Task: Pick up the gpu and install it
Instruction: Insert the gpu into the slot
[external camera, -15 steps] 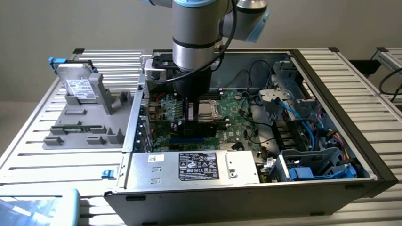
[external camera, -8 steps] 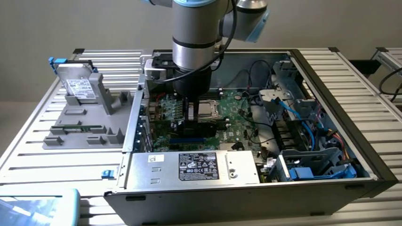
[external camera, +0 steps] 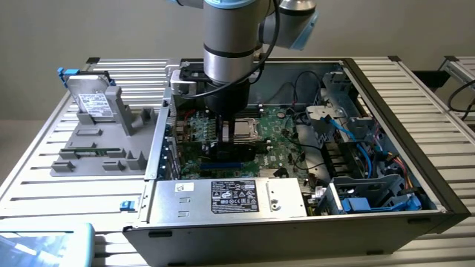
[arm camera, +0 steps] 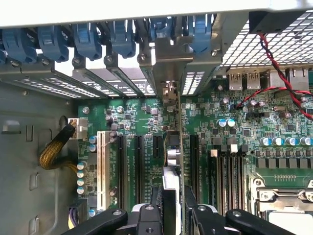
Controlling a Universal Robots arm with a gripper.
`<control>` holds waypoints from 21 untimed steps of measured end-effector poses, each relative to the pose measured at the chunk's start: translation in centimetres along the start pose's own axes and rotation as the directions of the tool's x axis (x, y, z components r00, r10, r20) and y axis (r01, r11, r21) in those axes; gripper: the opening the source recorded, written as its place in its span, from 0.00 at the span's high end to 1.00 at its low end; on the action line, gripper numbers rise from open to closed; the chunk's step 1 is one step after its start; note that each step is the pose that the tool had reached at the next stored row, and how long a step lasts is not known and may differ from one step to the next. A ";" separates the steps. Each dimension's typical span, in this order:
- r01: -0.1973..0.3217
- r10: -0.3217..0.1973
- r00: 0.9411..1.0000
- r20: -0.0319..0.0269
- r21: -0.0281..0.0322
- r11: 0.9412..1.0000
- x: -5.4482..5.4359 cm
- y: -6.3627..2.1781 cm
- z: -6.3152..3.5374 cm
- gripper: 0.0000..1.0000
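On the exterior view's left, a grey holder (external camera: 97,150) on the slatted table (external camera: 44,183) carries a silver drive (external camera: 95,103) standing on edge, well apart from the work. Next comes the open computer case (external camera: 438,192), with the arm (external camera: 231,50) reaching straight down into it over the motherboard (external camera: 286,142).

The gripper (external camera: 231,146) is low over the board, and in the wrist view the gripper (arm camera: 175,205) is closed partway on the graphics card (arm camera: 172,154), one finger on each face. The card is seen edge-on, standing upright and thin between the fingers (arm camera: 191,208).

The card hangs directly under the gripper rather than off to a side. Its long axis runs away from the fingers toward the rear wall of the case, where the row of blue clips (arm camera: 88,41) sits, and parallel to the long black slots (arm camera: 138,166) and the white slot (arm camera: 102,166). Its metal bracket end (arm camera: 168,93) is at the rear opening. It looks lined up with a slot in that row, but whether its lower edge is already in the slot cannot be told.

Further toward the exterior view's right lie the processor socket (external camera: 245,129), the power supply (external camera: 230,197) against the near wall, and blue cables (external camera: 356,139) by the drive bays.
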State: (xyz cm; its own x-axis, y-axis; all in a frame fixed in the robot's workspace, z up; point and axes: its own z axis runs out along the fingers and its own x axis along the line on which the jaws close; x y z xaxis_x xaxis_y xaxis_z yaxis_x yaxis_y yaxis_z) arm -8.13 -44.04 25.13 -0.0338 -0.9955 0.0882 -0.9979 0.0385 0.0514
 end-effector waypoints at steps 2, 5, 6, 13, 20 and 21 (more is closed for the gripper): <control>0.000 0.000 1.000 0.001 0.000 1.000 0.0 -0.01 0.00 0.72; 0.001 -0.001 1.000 0.001 0.000 1.000 0.0 0.00 0.00 0.72; 0.002 -0.002 1.000 0.002 0.001 1.000 0.0 0.00 0.00 0.72; 0.014 -0.014 1.000 0.008 0.003 1.000 0.1 0.05 0.01 0.72; 0.020 -0.020 1.000 0.009 0.004 1.000 0.1 0.09 0.00 0.72; 0.020 -0.020 1.000 0.012 0.004 1.000 0.1 0.09 0.01 0.72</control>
State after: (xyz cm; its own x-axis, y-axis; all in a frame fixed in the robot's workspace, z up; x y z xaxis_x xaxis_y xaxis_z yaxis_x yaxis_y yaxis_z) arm -8.23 -44.11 25.14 -0.0144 -0.9970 0.0754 -0.9986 0.0182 0.0496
